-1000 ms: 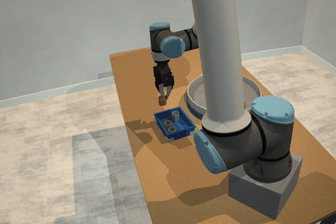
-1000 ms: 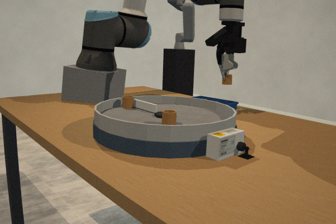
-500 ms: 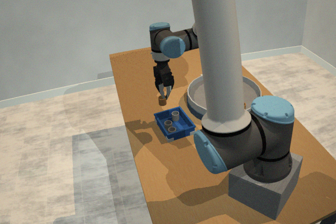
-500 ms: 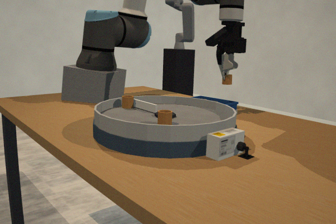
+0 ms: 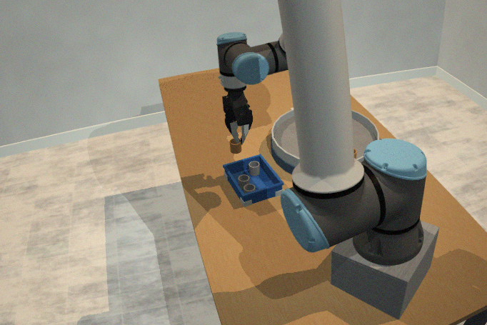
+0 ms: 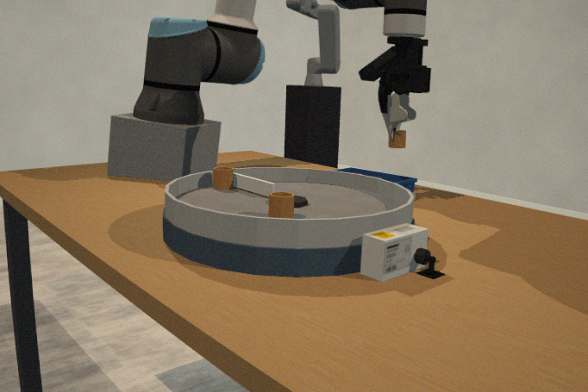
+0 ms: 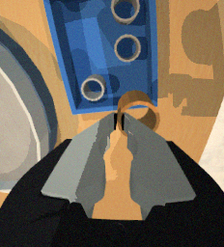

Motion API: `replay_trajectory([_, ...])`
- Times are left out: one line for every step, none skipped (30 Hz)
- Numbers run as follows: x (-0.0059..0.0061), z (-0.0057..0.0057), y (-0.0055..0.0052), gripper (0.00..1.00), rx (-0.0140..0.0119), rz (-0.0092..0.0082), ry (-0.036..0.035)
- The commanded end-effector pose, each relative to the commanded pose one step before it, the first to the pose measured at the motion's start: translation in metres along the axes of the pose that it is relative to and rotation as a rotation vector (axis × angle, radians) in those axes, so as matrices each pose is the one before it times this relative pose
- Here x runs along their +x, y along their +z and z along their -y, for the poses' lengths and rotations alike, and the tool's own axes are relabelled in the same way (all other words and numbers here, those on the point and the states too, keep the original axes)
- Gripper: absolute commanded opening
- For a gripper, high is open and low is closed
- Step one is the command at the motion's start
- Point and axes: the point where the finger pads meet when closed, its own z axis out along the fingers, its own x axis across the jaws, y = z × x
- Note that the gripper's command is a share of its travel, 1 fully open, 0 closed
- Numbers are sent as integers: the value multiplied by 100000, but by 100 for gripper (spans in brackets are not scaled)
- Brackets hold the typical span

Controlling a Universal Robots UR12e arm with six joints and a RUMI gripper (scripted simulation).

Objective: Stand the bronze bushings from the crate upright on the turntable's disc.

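Note:
My gripper [image 5: 241, 141] [image 6: 393, 133] [image 7: 119, 114] is shut on the wall of a bronze bushing [image 5: 235, 147] [image 6: 399, 140] [image 7: 132, 96]. It holds the bushing in the air, roughly upright, beyond the far edge of the blue crate [image 5: 261, 195] [image 6: 409, 183] [image 7: 66, 79]. Three steel bushings stand in the crate; one steel bushing [image 5: 253, 169] is apart from the other two. On the turntable's disc [image 6: 332, 197] [image 5: 285, 132] stand two bronze bushings, one bronze bushing [image 6: 222, 178] by the bar and another bronze bushing [image 6: 281, 206] near the front wall, its foot hidden.
A raised wall [image 6: 284, 231] rings the disc. A pale bar [image 6: 253, 184] reaches over it towards the dark hub [image 6: 300, 201]. A white box [image 6: 386, 254] stands against the turntable's outside. The arm's own link hides part of the turntable in the top view.

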Motion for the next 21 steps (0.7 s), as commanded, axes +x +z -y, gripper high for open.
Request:
replay_trajectory([-252,-41,-62,0,-141,-23,-6])
replay_trajectory([-141,14,0,0,0,0,0])
replay_trajectory([-170,16,0,0,0,0,0])
replay_trajectory([-201,19,0,0,0,0,0])
replay_trajectory([-233,22,0,0,0,0,0])
replay_trajectory([-266,25,0,0,0,0,0])
replay_trajectory([-299,28,0,0,0,0,0])
replay_trajectory([-332,32,0,0,0,0,0])
replay_trajectory([-366,34,0,0,0,0,0])
replay_trajectory([-399,37,0,0,0,0,0])
replay_trajectory([-431,41,0,0,0,0,0])
replay_trajectory([-463,44,0,0,0,0,0])
replay_trajectory([-494,46,0,0,0,0,0])
replay_trajectory([0,0,0,0,0,0,0])
replay_trajectory([0,0,0,0,0,0,0])
replay_trajectory([-523,49,0,0,0,0,0])
replay_trajectory([-551,52,0,0,0,0,0])
replay_trajectory([-578,55,0,0,0,0,0])
replay_trajectory([-603,57,0,0,0,0,0])
replay_trajectory([-627,59,0,0,0,0,0])
replay_trajectory([-649,61,0,0,0,0,0])
